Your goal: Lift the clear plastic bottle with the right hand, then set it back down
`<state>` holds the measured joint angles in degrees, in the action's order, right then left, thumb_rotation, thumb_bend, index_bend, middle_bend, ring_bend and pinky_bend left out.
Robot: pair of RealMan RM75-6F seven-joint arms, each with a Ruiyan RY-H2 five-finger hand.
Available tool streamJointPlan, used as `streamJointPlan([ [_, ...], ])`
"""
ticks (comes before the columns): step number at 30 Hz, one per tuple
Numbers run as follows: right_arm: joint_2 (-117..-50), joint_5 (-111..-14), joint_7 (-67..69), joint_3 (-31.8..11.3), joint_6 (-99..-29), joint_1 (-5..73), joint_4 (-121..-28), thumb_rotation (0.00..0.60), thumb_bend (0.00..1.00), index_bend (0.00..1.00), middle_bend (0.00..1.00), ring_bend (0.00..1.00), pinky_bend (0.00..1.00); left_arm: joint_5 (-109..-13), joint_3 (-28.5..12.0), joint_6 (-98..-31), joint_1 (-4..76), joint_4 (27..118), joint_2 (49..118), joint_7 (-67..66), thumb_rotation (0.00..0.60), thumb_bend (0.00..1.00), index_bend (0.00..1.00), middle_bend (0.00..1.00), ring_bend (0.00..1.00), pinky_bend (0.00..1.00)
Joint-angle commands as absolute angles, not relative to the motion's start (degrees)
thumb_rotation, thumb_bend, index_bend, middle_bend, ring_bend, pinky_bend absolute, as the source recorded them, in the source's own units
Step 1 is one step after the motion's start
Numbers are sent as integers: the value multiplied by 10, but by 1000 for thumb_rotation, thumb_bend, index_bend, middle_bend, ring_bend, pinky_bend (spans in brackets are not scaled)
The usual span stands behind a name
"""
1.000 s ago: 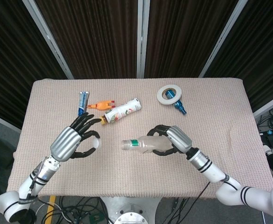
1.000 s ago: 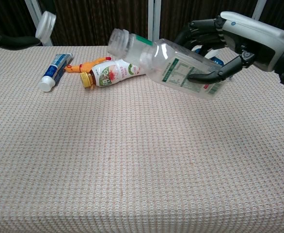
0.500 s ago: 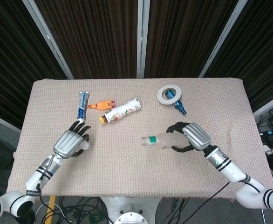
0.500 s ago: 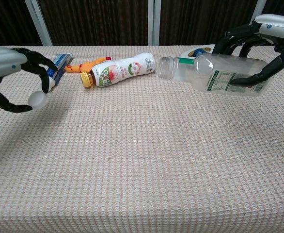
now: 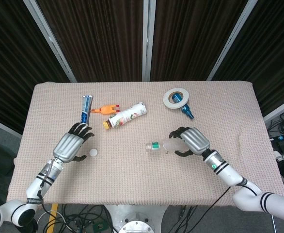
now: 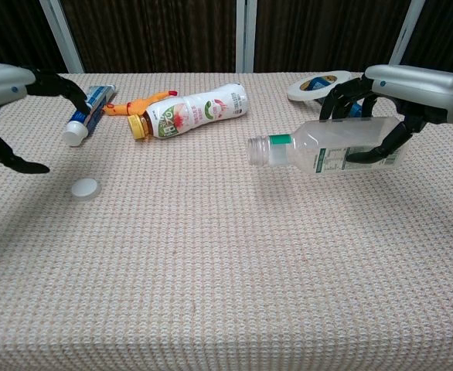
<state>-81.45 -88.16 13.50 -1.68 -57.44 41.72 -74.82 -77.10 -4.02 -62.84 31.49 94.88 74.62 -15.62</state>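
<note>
The clear plastic bottle (image 5: 161, 145) (image 6: 327, 144) lies on its side, uncapped mouth pointing toward my left, low over or on the woven tablecloth (image 5: 132, 179); contact with the cloth is unclear. My right hand (image 5: 193, 141) (image 6: 396, 89) holds its base end, fingers over the far side and thumb across the label. Its white cap (image 5: 92, 152) (image 6: 85, 188) lies loose on the cloth. My left hand (image 5: 71, 144) (image 6: 2, 85) hovers just left of the cap, fingers apart and holding nothing.
At the back left lie a blue toothpaste tube (image 5: 86, 108) (image 6: 87, 114), an orange toy (image 5: 105, 109) and a white drink bottle (image 5: 127, 115) (image 6: 188, 112). A tape roll (image 5: 176, 97) (image 6: 319, 83) and a small blue object (image 5: 186, 111) sit behind the right hand.
My right hand has carried the bottle rightward, then lowered and levelled it toward the table. My left hand dropped down, let go of the white cap, and spread its fingers.
</note>
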Motion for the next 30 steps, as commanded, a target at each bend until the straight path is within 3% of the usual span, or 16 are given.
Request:
streamJointPlan([
  [1,-843,-862,95,-20,-557,417,-729,600,393,286,318,184,319,-807,-38,-684,282,963,714,-107,600,137,219,108,35,0],
  [5,-840,-845,61,-15,-545,408,-746,600,282,47,100,19,135,-819,-33,-725,252,962,688,-68,600,121,219,108,35,0],
  [8,-832,-839,22,-14,-566,392,-761,600,219,0,8,0,72,-822,-29,-752,229,958,673,-43,600,112,219,108,35,0],
  [12,-798,-844,19,-8,-615,358,-807,600,218,0,4,0,71,-815,-23,-789,194,949,660,-27,600,107,219,108,35,0],
  [17,-720,-852,35,1,-723,283,-859,600,215,0,56,0,70,-793,-15,-842,138,921,654,-13,600,107,223,108,35,0],
  [22,-668,-840,40,9,-814,206,-901,600,215,0,44,0,62,-785,-2,-891,84,911,661,-8,600,100,227,108,35,0],
  [30,-628,-840,66,23,-887,123,-909,600,204,0,47,0,30,-810,19,-928,37,929,656,-23,600,97,227,108,35,0],
])
